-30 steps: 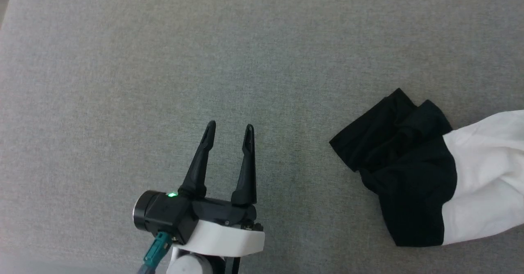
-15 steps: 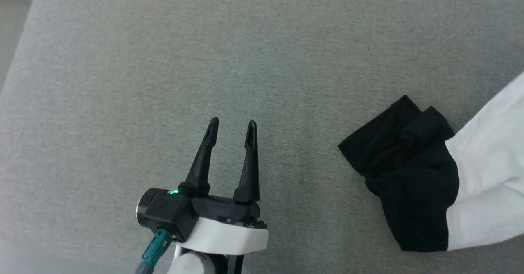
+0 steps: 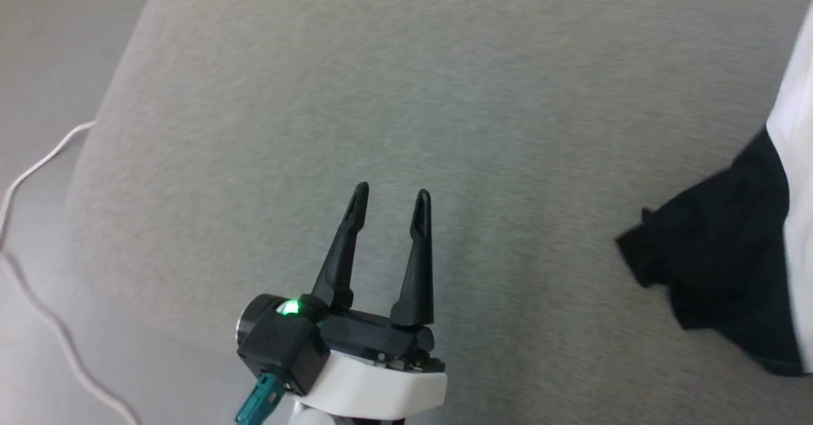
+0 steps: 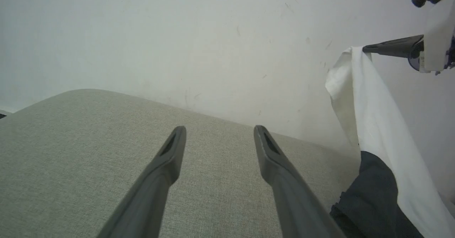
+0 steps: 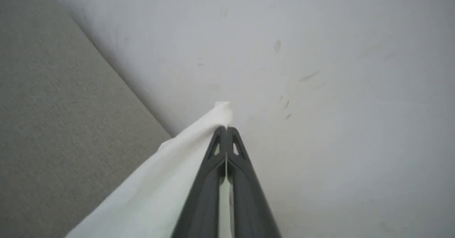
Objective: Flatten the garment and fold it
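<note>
One white shirt with black sleeves [image 3: 718,253] hangs pinched in the right claw [image 5: 226,128] over the grey fabric tabletop's [image 3: 381,82] right side. The left claw [image 3: 392,190], spread and empty, has bare room leftward to the edge.

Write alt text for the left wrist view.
The right gripper, shut, holds a white and black shirt up by a pinched edge at the right. The left gripper hangs open above a grey padded surface, before a pale wall.

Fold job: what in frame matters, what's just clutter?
Job: garment, white edge pinched in the shut right gripper; left gripper, open and empty; grey surface, the work area.
Lying about: white cable on the floor.
</note>
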